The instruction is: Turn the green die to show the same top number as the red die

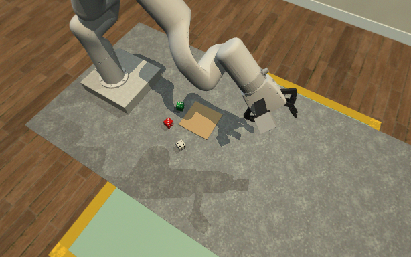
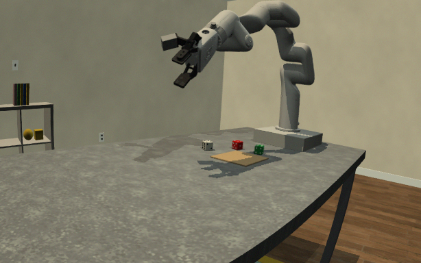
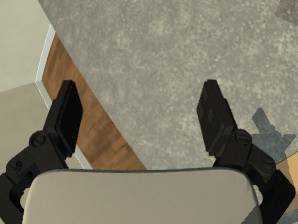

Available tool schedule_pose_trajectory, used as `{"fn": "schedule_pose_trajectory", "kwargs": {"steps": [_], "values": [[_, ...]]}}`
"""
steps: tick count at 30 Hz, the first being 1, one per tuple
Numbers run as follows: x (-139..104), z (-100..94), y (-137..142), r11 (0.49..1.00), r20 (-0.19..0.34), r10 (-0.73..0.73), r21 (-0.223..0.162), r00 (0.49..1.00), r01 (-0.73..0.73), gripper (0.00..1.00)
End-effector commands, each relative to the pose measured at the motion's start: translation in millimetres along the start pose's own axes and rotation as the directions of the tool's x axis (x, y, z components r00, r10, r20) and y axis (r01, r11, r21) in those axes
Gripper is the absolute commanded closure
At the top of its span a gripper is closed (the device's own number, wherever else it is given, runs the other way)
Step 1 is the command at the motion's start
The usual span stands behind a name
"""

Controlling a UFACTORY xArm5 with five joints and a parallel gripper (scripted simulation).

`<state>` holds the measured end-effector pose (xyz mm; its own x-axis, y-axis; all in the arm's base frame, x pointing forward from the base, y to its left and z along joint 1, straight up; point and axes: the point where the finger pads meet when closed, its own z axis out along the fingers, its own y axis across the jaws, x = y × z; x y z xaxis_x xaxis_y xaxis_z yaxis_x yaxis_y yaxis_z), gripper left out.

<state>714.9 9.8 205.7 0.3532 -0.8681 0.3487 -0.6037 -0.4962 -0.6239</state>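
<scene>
The green die (image 1: 180, 106) lies on the grey table just off the tan mat's (image 1: 201, 119) corner nearest the arm's base, not on the mat. It also shows in the exterior view (image 2: 259, 148) beside the mat (image 2: 239, 157). The red die (image 1: 168, 122) (image 2: 237, 144) lies on the table near the mat's left edge. My gripper (image 1: 270, 108) (image 2: 183, 66) is open and empty, held high above the table, well away from the dice. In the wrist view the open fingers frame bare table and floor; no die is visible there.
A white die (image 1: 181, 144) (image 2: 207, 145) lies on the table in front of the red die. The arm's base block (image 1: 115, 85) stands behind the dice. The table edge (image 2: 308, 212) runs on the right. A shelf (image 2: 25, 118) stands far off.
</scene>
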Motion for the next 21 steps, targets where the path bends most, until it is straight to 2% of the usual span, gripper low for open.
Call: {"fn": "schedule_pose_trajectory", "kwargs": {"steps": [1,2,3,4,6,7,10,11,12,14,15,16,18,19,21], "values": [[20,-9.7,54,0.989,0.017,0.078,-0.131,0.997,-0.075,0.00],[20,-9.7,54,0.989,0.017,0.078,-0.131,0.997,-0.075,0.00],[26,-15.5,80,0.975,0.023,0.117,-0.193,0.993,-0.110,0.00],[28,-17.0,87,0.971,0.024,0.126,-0.207,0.992,-0.118,0.00],[28,-17.0,87,0.971,0.024,0.126,-0.207,0.992,-0.118,0.00],[33,-26.6,120,0.945,0.027,0.178,-0.285,0.984,-0.163,0.00],[34,-27.3,123,0.942,0.028,0.181,-0.290,0.983,-0.166,0.00],[37,-38.6,155,0.908,0.027,0.233,-0.363,0.972,-0.207,0.00],[37,-40.6,160,0.902,0.027,0.241,-0.375,0.970,-0.214,0.00],[37,-40.6,160,0.902,0.027,0.241,-0.375,0.970,-0.214,0.00],[39,-52.7,189,0.864,0.023,0.288,-0.438,0.957,-0.250,0.00],[39,-56.3,196,0.852,0.021,0.302,-0.455,0.953,-0.259,0.00],[39,-56.3,196,0.852,0.021,0.302,-0.455,0.953,-0.259,0.00],[37,-70.2,225,0.806,0.013,0.349,-0.515,0.937,-0.293,0.00],[37,-73.2,230,0.795,0.011,0.359,-0.527,0.933,-0.300,0.00]]}}
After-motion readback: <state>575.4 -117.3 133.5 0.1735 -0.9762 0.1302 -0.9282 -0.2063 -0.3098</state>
